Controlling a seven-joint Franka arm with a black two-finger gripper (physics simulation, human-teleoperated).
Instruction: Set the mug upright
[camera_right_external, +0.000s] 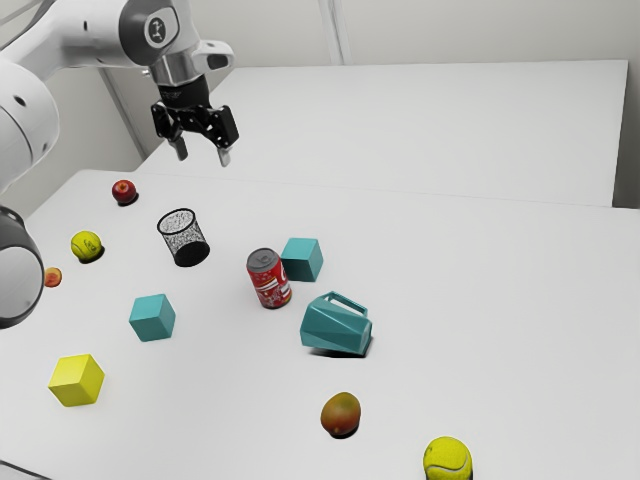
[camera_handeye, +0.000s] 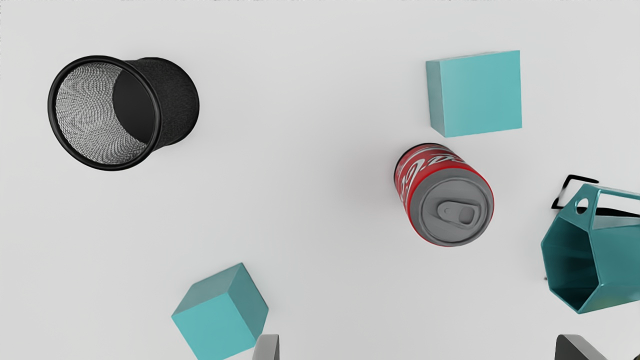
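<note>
Righting the mug (camera_right_external: 336, 328) should, I judge, begin with a careful approach, since it lies on its side, mouth toward the can (camera_right_external: 268, 278) and base pointing away from it. My gripper (camera_right_external: 202, 155) is high above the table (camera_right_external: 230, 400) and well apart from the mug, its fingers spread wide with nothing between them.

I'd carry the hand over at this height, because the can and the block (camera_right_external: 302, 259) stand near the mouth end and a low sweep could topple the can. Above the mug, I'd turn the wrist so the fingers straddle the body crosswise, just behind the rim, and keep both out of the handle (camera_right_external: 347, 303), where one could snag.

The sides are faceted, so I'd want the pads flat on opposite faces; on a ridge, the mug would probably roll as I squeeze. Closing slowly would let it settle between the pads.

Then I'd lift a little and rotate the wrist so the mouth swings up and the base goes under, leaving room for the swing beside the can. Lowering should be gentle, until the whole base sits flat, before I let go; released at a slant, it could well tip back over.
</note>
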